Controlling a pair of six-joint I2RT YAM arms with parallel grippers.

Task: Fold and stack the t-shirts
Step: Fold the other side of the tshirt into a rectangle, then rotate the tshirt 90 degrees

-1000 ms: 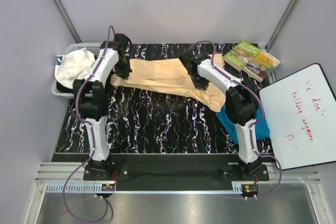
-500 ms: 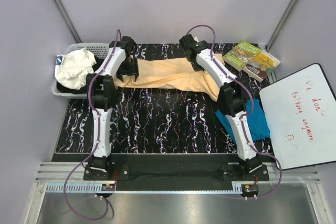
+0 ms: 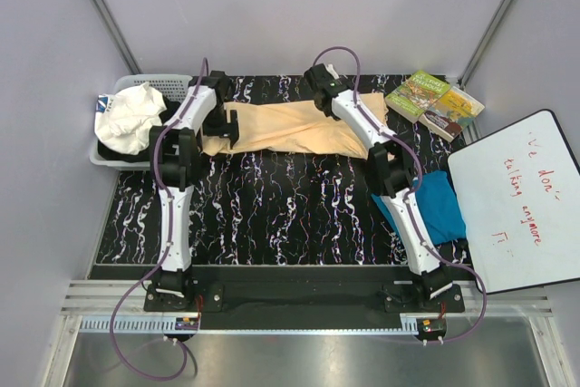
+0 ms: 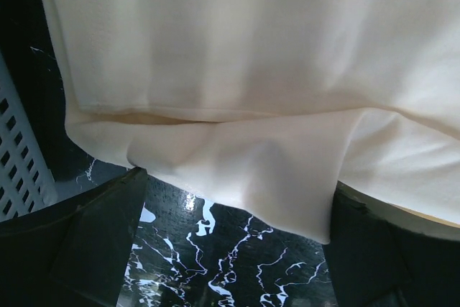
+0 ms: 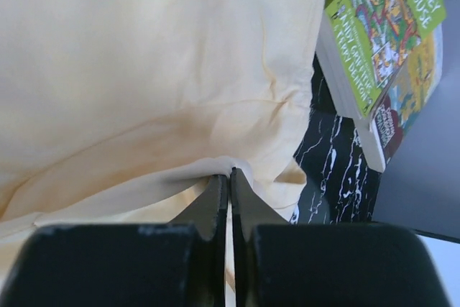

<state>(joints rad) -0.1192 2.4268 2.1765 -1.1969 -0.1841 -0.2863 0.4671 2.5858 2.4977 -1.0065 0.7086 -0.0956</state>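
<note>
We see the pale peach-yellow cloth t-shirt (image 3: 290, 129) lying as a long band across the far side of the black white-veined tabletop (image 3: 272, 206). Our left tool (image 4: 230, 249) stands spread wide at its left hem. Our right tool (image 5: 228, 185) is pressed together against a fold at its right end. The teal-blue cloth t-shirt (image 3: 446, 210) lies beside the right arm.

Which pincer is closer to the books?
Right. The right pincer pinches the peach shirt beside the books; the left pincer is at the shirt's other end, by the basket.
</note>
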